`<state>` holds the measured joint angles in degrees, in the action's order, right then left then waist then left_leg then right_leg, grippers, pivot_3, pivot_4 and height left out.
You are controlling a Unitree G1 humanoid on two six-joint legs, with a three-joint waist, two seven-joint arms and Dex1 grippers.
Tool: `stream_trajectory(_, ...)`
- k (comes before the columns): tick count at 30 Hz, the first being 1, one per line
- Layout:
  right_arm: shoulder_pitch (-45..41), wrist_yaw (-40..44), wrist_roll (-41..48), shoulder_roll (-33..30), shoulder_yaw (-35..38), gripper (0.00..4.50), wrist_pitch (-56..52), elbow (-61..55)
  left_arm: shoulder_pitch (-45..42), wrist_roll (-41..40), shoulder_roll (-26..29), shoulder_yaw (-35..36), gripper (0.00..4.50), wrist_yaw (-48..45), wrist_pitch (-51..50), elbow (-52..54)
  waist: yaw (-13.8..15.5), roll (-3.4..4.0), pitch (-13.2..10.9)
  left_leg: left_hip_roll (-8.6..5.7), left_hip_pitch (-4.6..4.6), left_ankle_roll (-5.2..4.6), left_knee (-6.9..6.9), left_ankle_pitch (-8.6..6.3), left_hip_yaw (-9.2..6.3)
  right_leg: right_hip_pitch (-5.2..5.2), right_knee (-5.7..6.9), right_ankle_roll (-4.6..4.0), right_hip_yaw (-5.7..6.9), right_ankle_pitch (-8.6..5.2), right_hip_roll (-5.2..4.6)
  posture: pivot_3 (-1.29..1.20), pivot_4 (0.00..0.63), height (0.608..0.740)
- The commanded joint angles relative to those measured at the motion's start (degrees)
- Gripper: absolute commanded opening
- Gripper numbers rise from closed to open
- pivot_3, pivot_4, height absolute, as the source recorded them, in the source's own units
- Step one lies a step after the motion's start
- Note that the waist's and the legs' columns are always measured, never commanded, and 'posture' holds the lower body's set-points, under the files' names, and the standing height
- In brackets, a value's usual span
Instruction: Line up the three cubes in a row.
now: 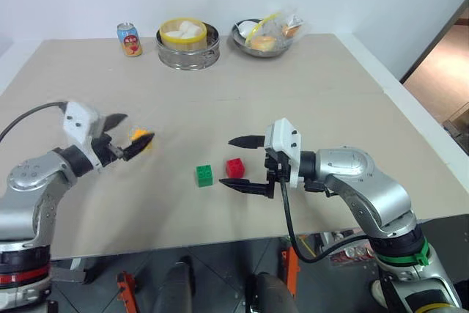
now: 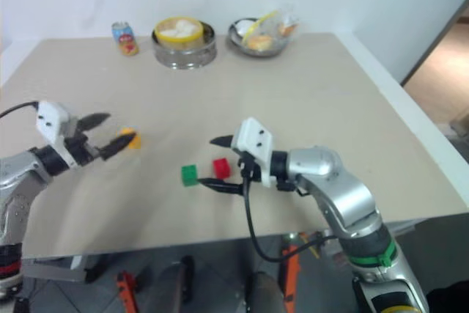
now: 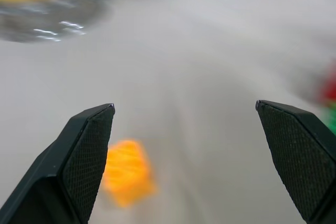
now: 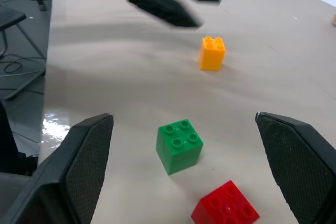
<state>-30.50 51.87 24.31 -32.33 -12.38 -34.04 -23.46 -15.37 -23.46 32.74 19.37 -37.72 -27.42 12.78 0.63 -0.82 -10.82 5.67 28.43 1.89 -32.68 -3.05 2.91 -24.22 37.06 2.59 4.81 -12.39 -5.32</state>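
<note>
Head views – cubes: green cube [image 1: 204,175] and red cube [image 1: 235,168] sit side by side, just apart; orange cube [image 1: 139,138] lies well apart from green, on green's far left.
Head views – left gripper [image 1: 133,135]: jaws spread, nothing held; orange cube sits at its fingertips, resting on the table [image 1: 315,100].
Head views – right gripper [image 1: 242,163]: jaws spread wide, empty, red cube between the fingers' span.
Left wrist view: orange cube [image 3: 126,171] beside one finger, not gripped.
Right wrist view: green [image 4: 178,145] ahead between the fingers, red [image 4: 226,211] nearer, orange [image 4: 211,53] beyond green, left gripper [image 4: 176,1] above it.
Key relation: orange is off the green–red line; left arm is nearer to it. Judged: row unfinished.
Counts: cubes three; grippers two; can [image 1: 130,39] one; steamer [image 1: 187,45] one; bowl [image 1: 264,37] one.
</note>
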Motion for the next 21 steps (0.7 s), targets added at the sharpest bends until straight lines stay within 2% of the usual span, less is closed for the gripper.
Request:
stream_trajectory(1, -1.92, 1.24, -0.21, 0.13, 0.24, 4.5, 1.84, 0.47, 0.94, 2.6, -3.09, 1.38, 4.45, 8.77, 1.16, 2.69, -0.01, -0.01, 0.01, 0.01, 0.0, 0.0, 0.0, 0.0, 0.0, -0.02, 0.0, -0.01, 0.0, 0.04, 0.02, 0.0, 0.15, 0.74)
stream_trajectory(6, -2.99, 1.65, -0.4, 0.48, 0.38, 4.5, 2.56, 2.15, 0.74, 6.1, -7.25, -0.88, 4.45, 15.15, 2.76, -0.3, 0.0, -0.02, 0.01, 0.01, -0.02, 0.0, 0.0, 0.0, -0.01, -0.03, 0.01, 0.0, 0.0, 0.09, 0.05, 0.0, 0.15, 0.74)
stream_trajectory(9, -3.32, -1.82, -0.03, 2.91, 2.36, 4.5, 2.02, 3.7, 0.41, 7.58, -8.72, -3.02, 4.45, 16.7, 3.69, -2.9, 0.0, -0.03, 0.02, 0.01, -0.02, 0.0, 0.0, 0.0, 0.0, -0.02, 0.01, 0.0, -0.01, 0.09, 0.05, 0.0, 0.15, 0.74)
stream_trajectory(14, -4.88, -8.55, -0.18, 7.06, 5.56, 4.5, 0.37, 7.02, -0.21, 8.27, -9.45, -5.07, 4.45, 16.17, 5.82, -6.6, 0.0, -0.03, 0.02, 0.01, -0.02, 0.0, -0.02, 0.0, 0.01, -0.03, 0.01, 0.03, -0.02, 0.12, 0.06, 0.0, 0.15, 0.74)
stream_trajectory(21, -4.8, -8.95, -3.0, 6.97, 4.56, 4.5, 3.72, 8.63, -1.82, 8.97, -9.25, -6.5, 4.45, 16.11, 7.39, -11.05, 0.01, -0.03, 0.02, 0.01, -0.02, 0.0, -0.02, 0.0, 0.01, -0.04, 0.01, 0.03, -0.01, 0.14, 0.06, 0.0, 0.15, 0.74)
